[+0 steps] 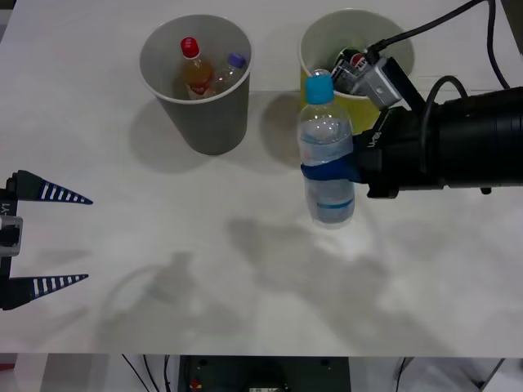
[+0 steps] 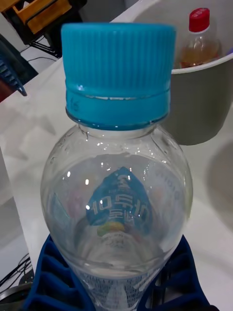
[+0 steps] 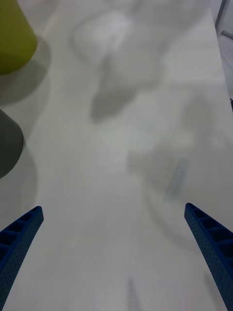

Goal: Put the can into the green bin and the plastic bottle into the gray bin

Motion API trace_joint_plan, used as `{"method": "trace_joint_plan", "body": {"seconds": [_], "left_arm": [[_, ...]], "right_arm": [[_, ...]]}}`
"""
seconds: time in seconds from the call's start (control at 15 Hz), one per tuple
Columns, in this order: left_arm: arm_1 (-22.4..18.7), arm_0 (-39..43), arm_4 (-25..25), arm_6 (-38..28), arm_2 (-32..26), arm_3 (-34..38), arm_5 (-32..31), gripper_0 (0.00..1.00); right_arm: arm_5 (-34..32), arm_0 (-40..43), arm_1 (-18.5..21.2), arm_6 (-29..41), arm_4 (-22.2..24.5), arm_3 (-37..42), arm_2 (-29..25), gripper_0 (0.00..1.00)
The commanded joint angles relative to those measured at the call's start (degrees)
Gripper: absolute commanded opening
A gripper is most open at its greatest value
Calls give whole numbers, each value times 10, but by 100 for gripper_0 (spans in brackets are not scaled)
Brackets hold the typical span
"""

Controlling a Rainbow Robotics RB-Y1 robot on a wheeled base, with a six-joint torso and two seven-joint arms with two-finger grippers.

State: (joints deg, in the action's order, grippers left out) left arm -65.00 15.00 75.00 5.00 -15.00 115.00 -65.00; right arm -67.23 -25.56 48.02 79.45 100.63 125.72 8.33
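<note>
my right gripper (image 1: 347,173) is pinching the plastic bottle (image 1: 327,155) upright | gray bin (image 1: 196,77) sitting to its left | left gripper (image 1: 49,238) idling spread

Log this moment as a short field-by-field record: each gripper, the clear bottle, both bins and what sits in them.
right gripper: shut on the plastic bottle, in front of the green bin
plastic bottle: clear, light-blue cap, upright in the blue fingers
left gripper: open, at the table's left edge, holding nothing
gray bin: holds a red-capped bottle and a purple-capped bottle
green bin: a dark object inside, partly hidden by the right arm
table: white
</note>
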Motion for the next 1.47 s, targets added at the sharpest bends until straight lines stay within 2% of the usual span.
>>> {"method": "trace_joint_plan", "body": {"seconds": [0.07, 0.33, 0.67, 0.87, 1.47], "left_arm": [[0, 0, 0, 0, 0, 0, 0, 100], [0, 0, 0, 0, 0, 0, 0, 100], [0, 0, 0, 0, 0, 0, 0, 100], [0, 0, 0, 0, 0, 0, 0, 100], [0, 0, 0, 0, 0, 0, 0, 100]], "right_arm": [[-5, -76, 0, 0, -24, -38, 18, 0], [-5, -210, -21, 0, -26, -128, 78, 0], [-4, -351, -105, -1, -4, -282, 121, 0], [6, -429, -147, -30, 11, -390, 156, 0], [98, -545, -259, -90, 62, -612, 216, 0]]}}
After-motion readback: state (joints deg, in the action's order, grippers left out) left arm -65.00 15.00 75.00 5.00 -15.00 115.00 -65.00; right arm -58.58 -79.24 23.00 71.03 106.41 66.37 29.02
